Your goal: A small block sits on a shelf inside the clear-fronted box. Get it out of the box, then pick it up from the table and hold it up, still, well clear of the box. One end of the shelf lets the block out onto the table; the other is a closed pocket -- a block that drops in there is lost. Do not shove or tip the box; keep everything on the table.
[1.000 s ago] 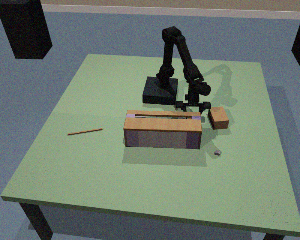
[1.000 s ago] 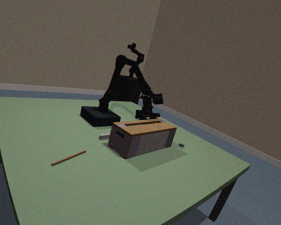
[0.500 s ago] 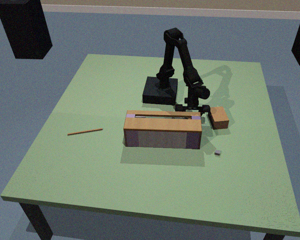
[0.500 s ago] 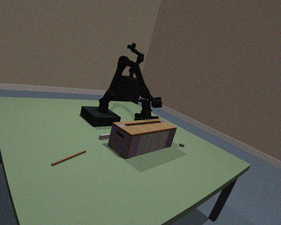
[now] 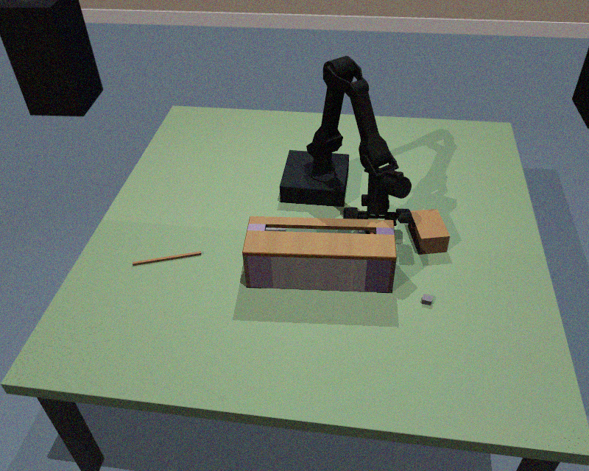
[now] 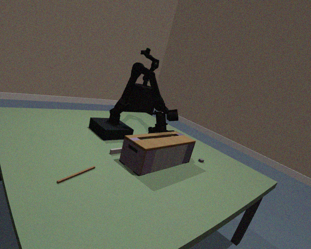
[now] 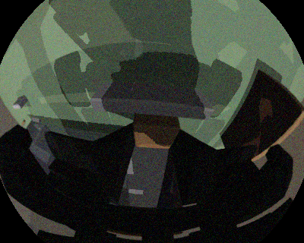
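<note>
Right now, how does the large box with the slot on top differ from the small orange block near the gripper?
The large box is long, with grey-purple walls and a narrow slot in its top; the small orange block is short, solid and one colour. The large box lies square to the table's front edge; the small orange block sits turned at an angle. Both have orange tops and rest on the table.

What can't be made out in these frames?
- Gripper fingertips: top and exterior views, down behind the box; whether they grip anything cannot be told.
- Shelf contents: top view, the box front is too hazy to show any block inside.
- Between the fingers: wrist view, too dark and blurred to name.
- Orange block: exterior view, hidden behind the box.
</note>
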Tool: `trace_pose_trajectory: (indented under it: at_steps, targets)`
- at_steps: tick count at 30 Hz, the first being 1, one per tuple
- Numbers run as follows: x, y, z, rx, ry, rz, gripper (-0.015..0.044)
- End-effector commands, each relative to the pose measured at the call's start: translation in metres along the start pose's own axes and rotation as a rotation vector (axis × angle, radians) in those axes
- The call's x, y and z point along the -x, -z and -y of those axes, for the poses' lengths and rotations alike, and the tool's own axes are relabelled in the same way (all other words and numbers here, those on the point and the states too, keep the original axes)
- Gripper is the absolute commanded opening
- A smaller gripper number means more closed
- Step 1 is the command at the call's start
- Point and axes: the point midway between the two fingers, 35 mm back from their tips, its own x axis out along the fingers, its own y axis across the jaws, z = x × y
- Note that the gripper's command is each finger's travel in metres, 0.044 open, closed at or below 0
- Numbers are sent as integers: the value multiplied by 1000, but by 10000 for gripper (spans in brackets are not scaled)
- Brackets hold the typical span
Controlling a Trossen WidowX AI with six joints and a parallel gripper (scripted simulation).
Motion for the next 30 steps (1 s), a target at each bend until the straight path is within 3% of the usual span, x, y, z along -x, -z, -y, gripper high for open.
trace_pose_trajectory:
  at_steps: [1, 5, 14, 30]
  targets:
    - [0, 0, 0, 3, -1, -1, 81]
    - [5, 4, 1, -24, 0, -7, 0]
    - [53, 25, 1, -2, 0, -1, 0]
    - [97, 31, -15, 139, 69, -14, 0]
